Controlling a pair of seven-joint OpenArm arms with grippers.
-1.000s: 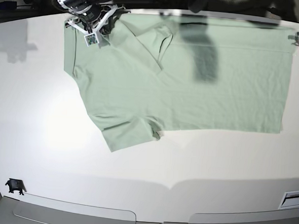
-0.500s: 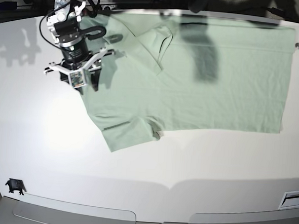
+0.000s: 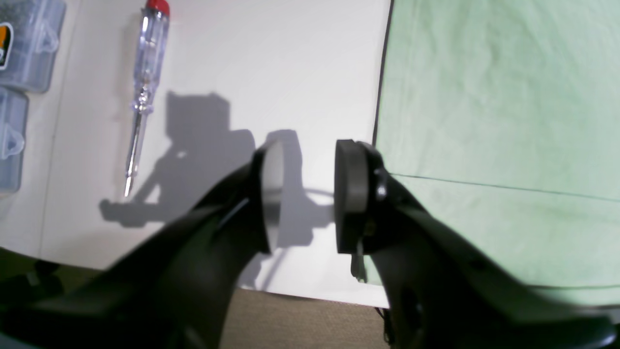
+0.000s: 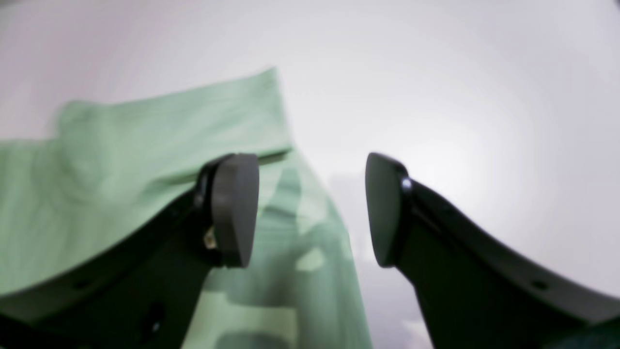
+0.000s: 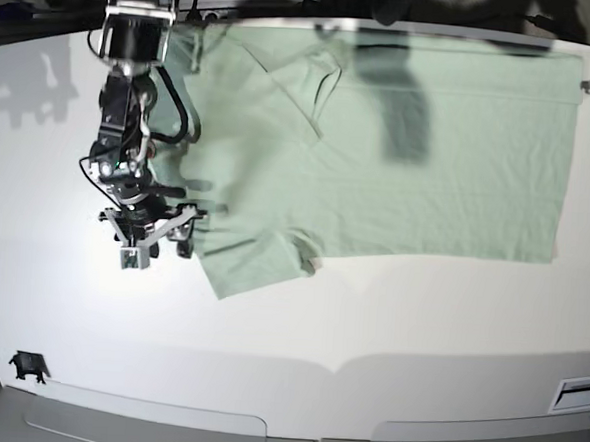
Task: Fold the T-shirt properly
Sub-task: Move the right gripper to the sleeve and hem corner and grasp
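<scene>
Jaws of the left gripper (image 3: pixel 302 194) are seen parted and empty in the left wrist view, over bare table (image 3: pixel 271 63) just beside the straight edge of the T-shirt (image 3: pixel 499 121), with a screwdriver (image 3: pixel 143 92) lying further off. Parted, empty jaws are likewise shown by the right wrist view on the right gripper (image 4: pixel 312 208), poised above a sleeve edge. From the base view, where the shirt is spread flat across the far half of the table, a re-grasp step is judged: the near-left sleeve should be pinched next and folded inward.
</scene>
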